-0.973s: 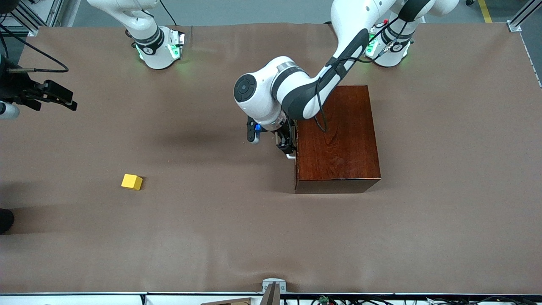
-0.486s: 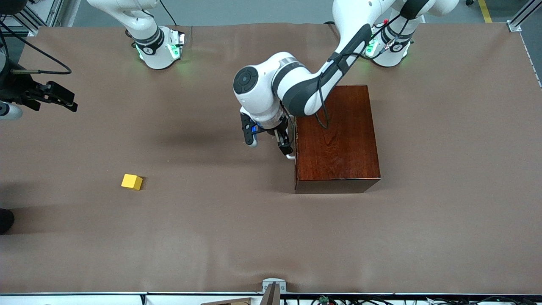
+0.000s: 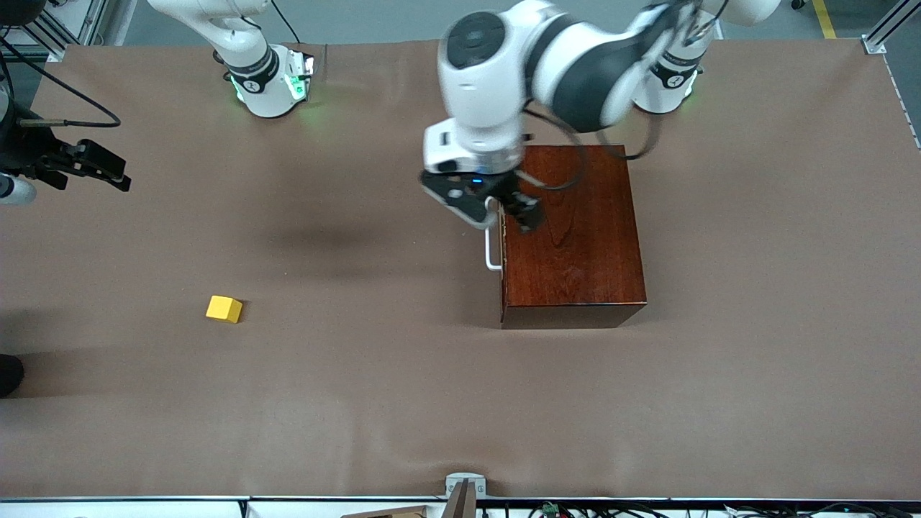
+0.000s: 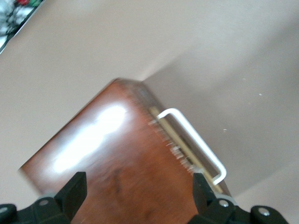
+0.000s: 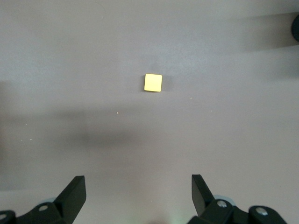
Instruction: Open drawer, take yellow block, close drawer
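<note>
The drawer (image 3: 501, 244) sits fully closed in the dark reddish-brown wooden box (image 3: 572, 237), and the yellow block (image 3: 224, 309) lies out on the bare tabletop (image 3: 360, 403), well apart from the box, toward the right arm's end and nearer to the front camera than the handle. By this layout the task appears to be at its end: block out, drawer shut, arms clear.

**Left tool.** The left tool (image 3: 493, 205) hangs above the edge of the box top where the drawer front begins. Its jaws stand open and empty, as the left wrist view confirms, with one finger (image 4: 72, 191) showing over the box lid. It touches nothing.

**Right tool.** The right tool (image 3: 90, 164) waits at the right arm's end of the tabletop, raised, jaws wide apart and empty. The right wrist view looks down on the block from well above.

**Next move.** Judged from the scene, nothing remains except retracting the left arm; it should rise straight off the box so as not to catch the handle.

**Orientation.** The white U-shaped handle (image 3: 491, 248) projects from the drawer front, which faces the right arm's end of the tabletop. The handle's long axis runs toward and away from the front camera, parallel to the box's longer side. The drawer would therefore slide toward the right arm's end.
</note>
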`<state>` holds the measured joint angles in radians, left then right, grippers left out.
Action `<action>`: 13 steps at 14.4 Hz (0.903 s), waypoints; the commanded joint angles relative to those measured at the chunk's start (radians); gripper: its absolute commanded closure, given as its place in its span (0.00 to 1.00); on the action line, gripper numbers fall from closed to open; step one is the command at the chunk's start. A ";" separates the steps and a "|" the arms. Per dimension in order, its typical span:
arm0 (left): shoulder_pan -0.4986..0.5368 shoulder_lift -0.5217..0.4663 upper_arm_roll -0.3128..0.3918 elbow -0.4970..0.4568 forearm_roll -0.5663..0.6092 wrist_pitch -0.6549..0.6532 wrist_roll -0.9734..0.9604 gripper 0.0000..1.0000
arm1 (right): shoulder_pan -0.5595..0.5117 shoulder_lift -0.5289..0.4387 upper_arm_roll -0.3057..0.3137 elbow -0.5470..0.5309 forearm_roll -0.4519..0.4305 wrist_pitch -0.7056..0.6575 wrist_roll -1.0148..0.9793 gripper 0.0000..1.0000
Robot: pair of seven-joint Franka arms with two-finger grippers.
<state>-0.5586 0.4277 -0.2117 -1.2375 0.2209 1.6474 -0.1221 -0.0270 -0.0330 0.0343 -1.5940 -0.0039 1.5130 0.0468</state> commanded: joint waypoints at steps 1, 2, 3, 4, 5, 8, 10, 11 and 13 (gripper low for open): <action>0.161 -0.111 -0.008 -0.042 -0.063 -0.088 -0.004 0.00 | 0.001 -0.004 0.006 0.000 -0.002 -0.002 0.008 0.00; 0.208 -0.134 -0.008 -0.042 -0.063 -0.119 -0.001 0.00 | -0.001 -0.004 0.006 0.000 -0.001 0.001 0.008 0.00; 0.253 -0.148 -0.008 -0.042 -0.063 -0.127 -0.001 0.00 | 0.001 -0.004 0.006 0.003 -0.002 0.006 0.008 0.00; 0.291 -0.161 -0.011 -0.042 -0.064 -0.132 0.001 0.00 | 0.002 -0.002 0.006 0.003 -0.002 0.007 0.008 0.00; 0.325 -0.170 -0.009 -0.040 -0.063 -0.153 0.012 0.00 | 0.002 -0.002 0.006 0.002 -0.001 0.007 0.008 0.00; 0.410 -0.202 -0.006 -0.054 -0.069 -0.247 0.003 0.00 | 0.006 -0.002 0.007 0.003 -0.001 -0.004 0.010 0.00; 0.475 -0.240 0.003 -0.080 -0.138 -0.258 -0.031 0.00 | 0.021 -0.004 0.007 0.005 -0.001 -0.011 0.011 0.00; 0.476 -0.262 0.049 -0.100 -0.156 -0.256 -0.060 0.00 | 0.022 -0.004 0.007 0.005 -0.001 -0.013 0.013 0.00; 0.465 -0.322 0.118 -0.167 -0.187 -0.221 -0.070 0.00 | 0.022 -0.005 0.006 0.005 -0.001 -0.013 0.013 0.00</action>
<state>-0.0934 0.2027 -0.1387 -1.2959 0.0724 1.3924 -0.1627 -0.0114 -0.0324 0.0426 -1.5940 -0.0036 1.5113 0.0468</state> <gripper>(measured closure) 0.000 0.000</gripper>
